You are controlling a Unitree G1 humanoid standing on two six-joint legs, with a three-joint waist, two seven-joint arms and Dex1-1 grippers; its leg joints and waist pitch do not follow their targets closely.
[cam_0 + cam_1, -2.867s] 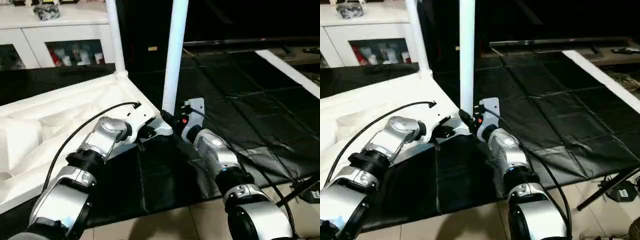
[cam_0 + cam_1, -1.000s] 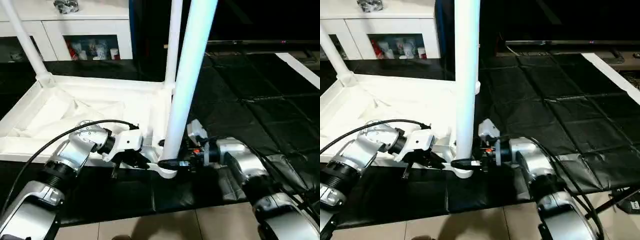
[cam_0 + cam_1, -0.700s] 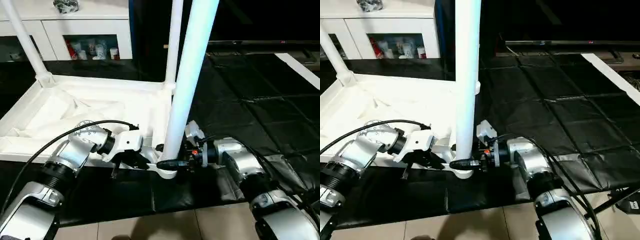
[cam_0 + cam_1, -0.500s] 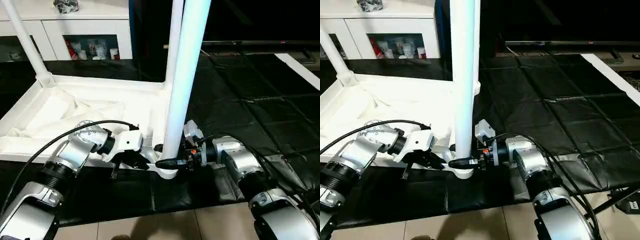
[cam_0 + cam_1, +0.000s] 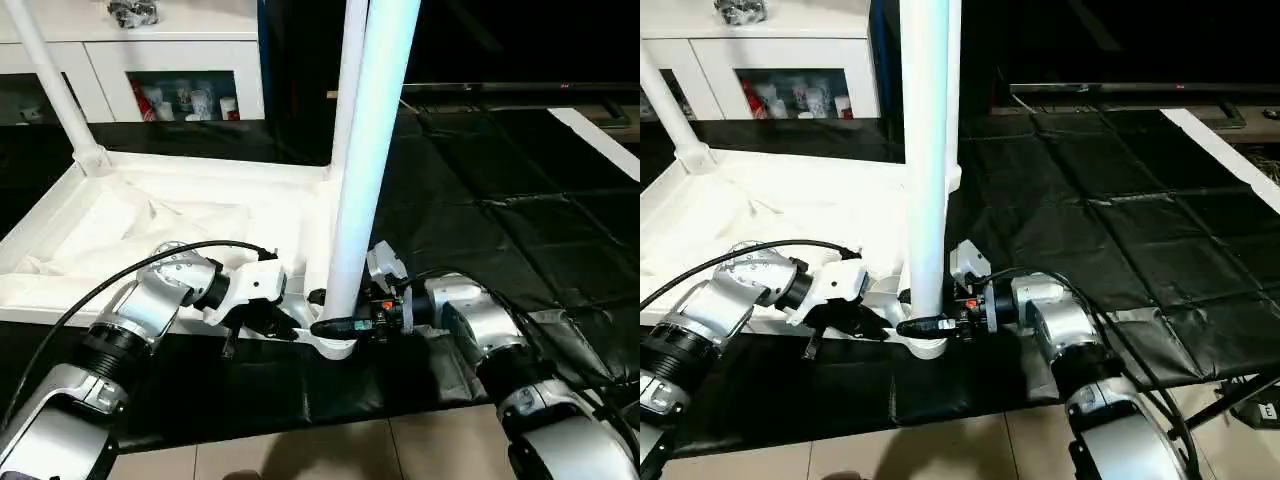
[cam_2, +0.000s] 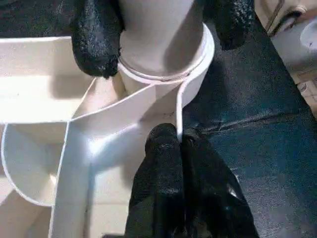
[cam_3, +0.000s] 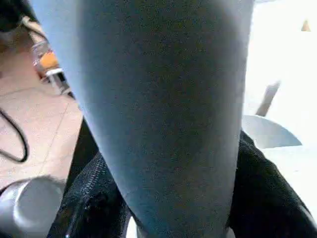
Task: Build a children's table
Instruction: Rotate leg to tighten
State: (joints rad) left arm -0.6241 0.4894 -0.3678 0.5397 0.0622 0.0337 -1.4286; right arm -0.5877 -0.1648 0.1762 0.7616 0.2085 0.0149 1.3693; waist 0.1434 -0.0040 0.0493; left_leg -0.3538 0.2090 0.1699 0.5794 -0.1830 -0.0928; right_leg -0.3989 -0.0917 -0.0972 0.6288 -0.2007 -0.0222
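White plastic makes up the whole children's table, which lies upside down on a black mat, its ribbed underside facing up. Three legs stand upright from its corner sockets: the nearest leg rises from the near corner socket, a second leg from the far corner behind it, and a third leg from the far left corner. The right tool clasps the base of the nearest leg just above its socket, one black finger on each side; in the right wrist view the leg sits snug between the fingers. A second ago those fingers stood wider around the leg; now they have drawn in against it, and the leg, which leaned slightly to the right then, stands straighter. The left tool is clenched on the thin rim of the tabletop beside the same socket, pinching the wall edge, and has not shifted. Beyond the mat stands a white cabinet with glass doors.
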